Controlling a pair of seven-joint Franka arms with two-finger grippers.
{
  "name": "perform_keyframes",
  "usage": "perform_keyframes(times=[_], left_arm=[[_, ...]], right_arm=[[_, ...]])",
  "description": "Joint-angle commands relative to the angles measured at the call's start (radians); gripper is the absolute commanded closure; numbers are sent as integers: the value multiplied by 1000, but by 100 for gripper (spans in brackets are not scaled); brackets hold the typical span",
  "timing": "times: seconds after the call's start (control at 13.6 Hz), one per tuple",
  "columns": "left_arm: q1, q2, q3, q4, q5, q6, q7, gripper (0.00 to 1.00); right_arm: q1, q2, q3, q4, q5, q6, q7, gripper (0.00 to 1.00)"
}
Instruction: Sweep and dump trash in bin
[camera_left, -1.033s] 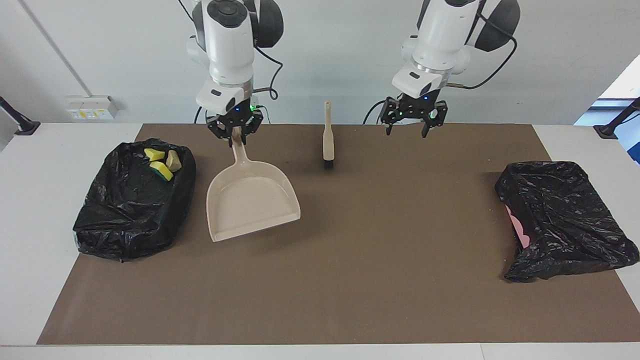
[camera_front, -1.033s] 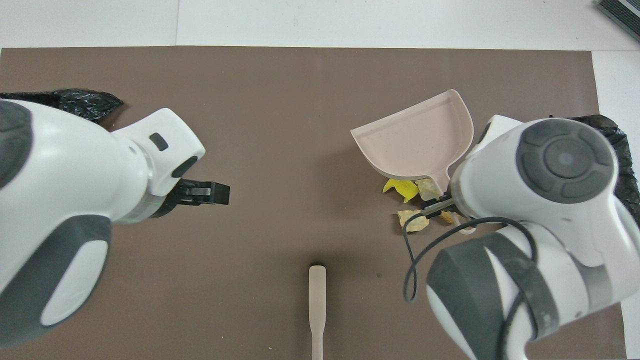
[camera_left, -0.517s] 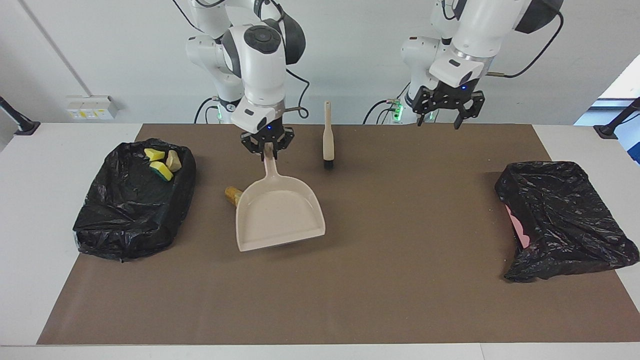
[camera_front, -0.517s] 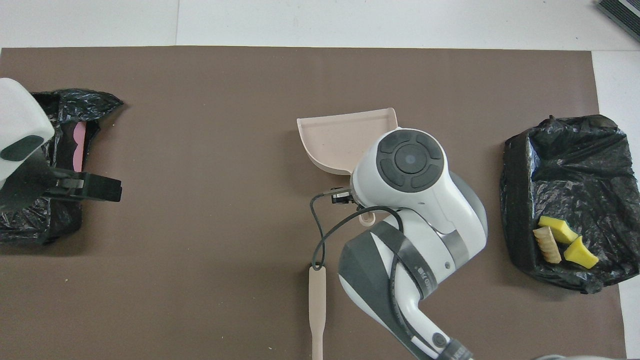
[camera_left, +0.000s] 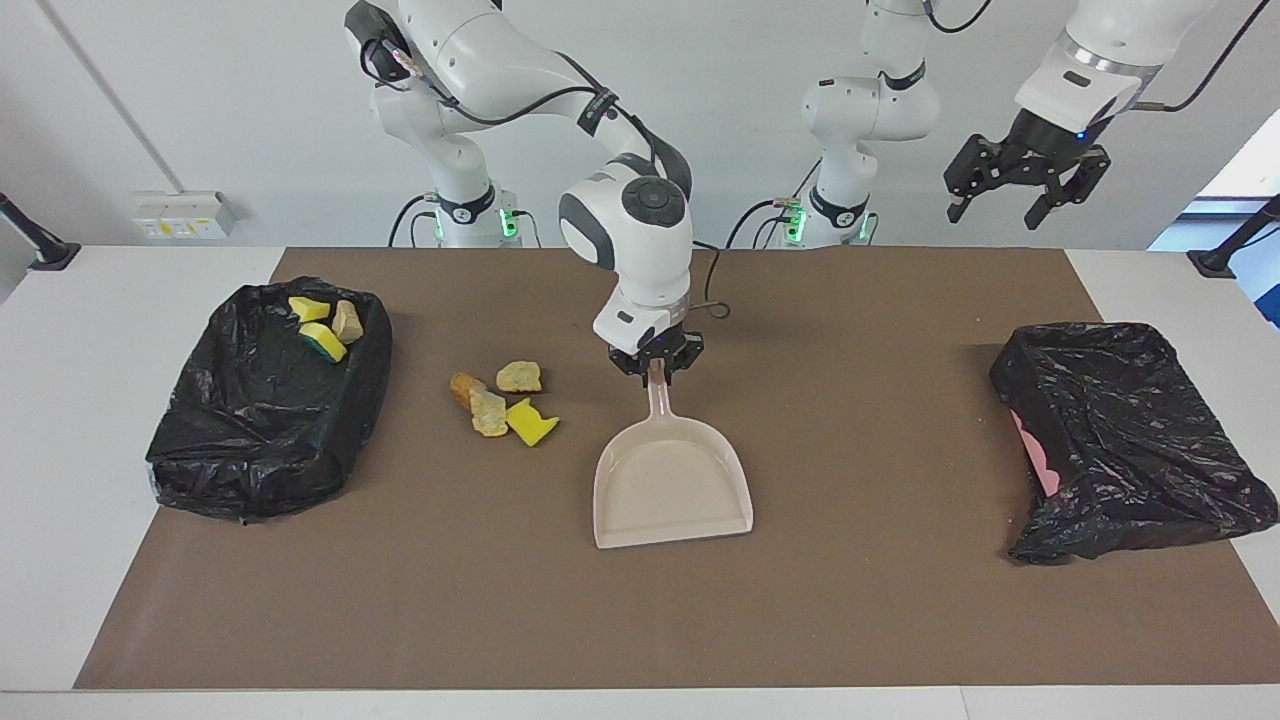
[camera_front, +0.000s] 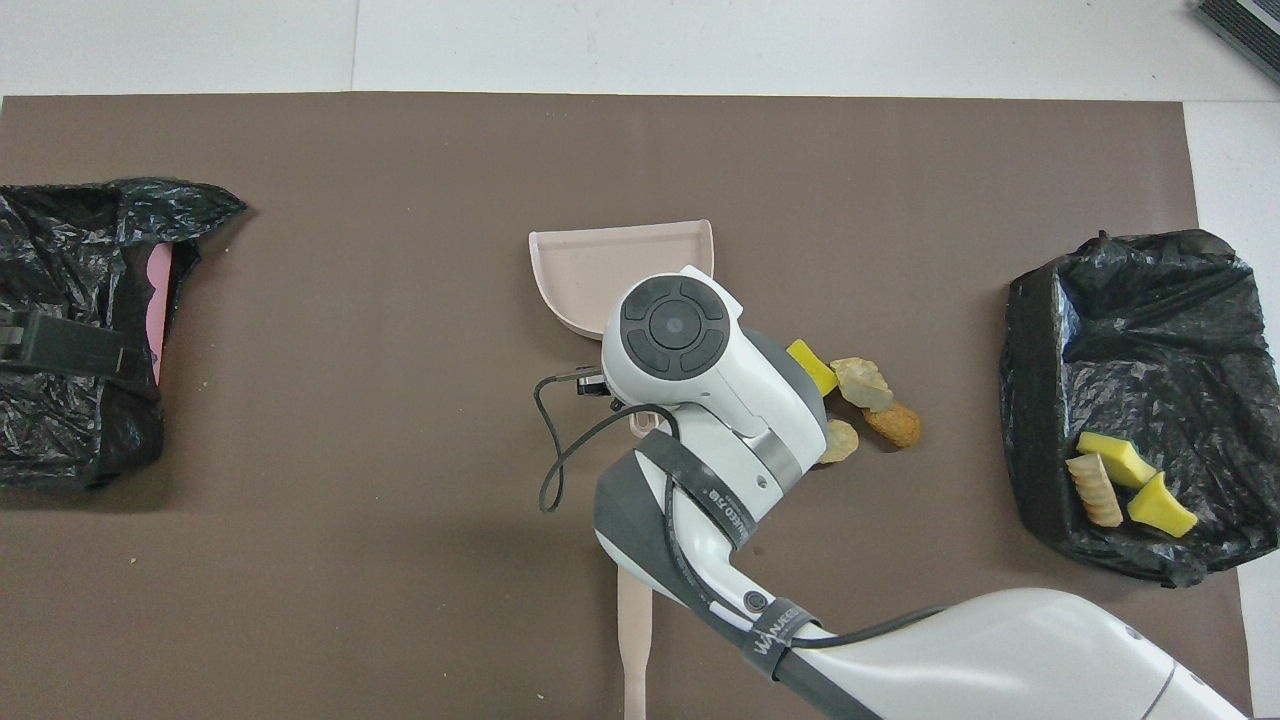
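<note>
dustpan (camera_left: 672, 485) handle in right gripper (camera_left: 657, 362), beside trash (camera_left: 503, 398)

A strap (camera_front: 772, 634) on the right arm reads "WANEER"; other markings are illegible.

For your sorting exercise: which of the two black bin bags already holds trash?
The bin bag at the right arm's end: yellow sponge scraps and a tan chunk lie in it. The other bag shows none.
</note>
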Motion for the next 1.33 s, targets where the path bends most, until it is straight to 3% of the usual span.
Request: perform_keyframes(times=[0.0, 0.07, 0.15, 0.22, 0.44, 0.89, 1.25], left_arm=[[35, 31, -17, 67, -17, -44, 52, 0], [33, 18, -17, 59, -16, -41, 68, 0], [35, 11, -19, 58, -14, -41, 87, 0], [33, 11, -19, 57, -11, -41, 99, 0], [27, 11, -19, 56, -10, -41, 92, 0], [24, -15, -20, 21, -8, -51, 93, 0], [23, -12, -26, 21, -4, -38, 91, 0]], right_arm=[[-15, 33, 2, 21, -3, 29, 7, 76], [-15, 33, 2, 18, -3, 21, 4, 58], [-14, 28, 2, 6, -5, 18, -8, 33], [-12, 22, 4, 4, -5, 3, -11, 0], [-24, -47, 20, 4, 9, -127, -19, 0], [-23, -340, 48, -89, 225, -371, -103, 0], [57, -545, 47, -339, 429, -347, -97, 0]])
